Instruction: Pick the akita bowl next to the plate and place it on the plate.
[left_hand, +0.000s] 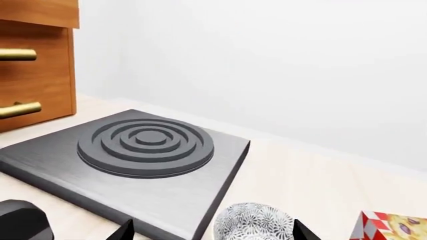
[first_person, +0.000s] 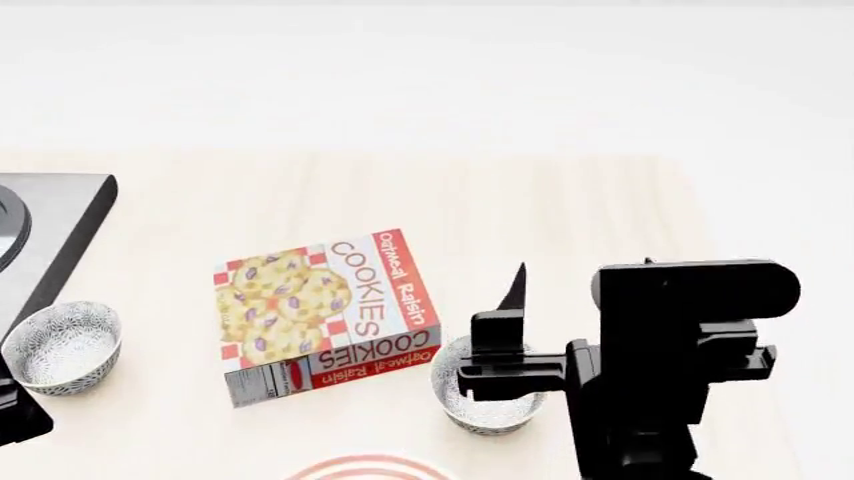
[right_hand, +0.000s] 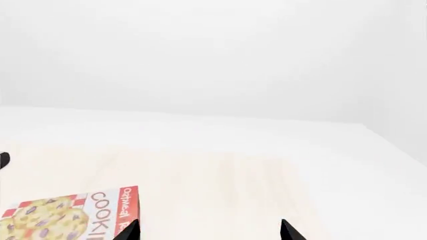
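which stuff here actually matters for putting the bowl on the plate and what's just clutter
Task things:
akita bowl beside the plate
plate, only its rim showing
right gripper to the right of that bowl

Just lying about:
cookie box
second speckled bowl
stove burner
wooden drawers

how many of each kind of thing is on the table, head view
akita bowl: 2, one by the plate, one further left
plate: 1
cookie box: 1
stove plate: 1
total: 5
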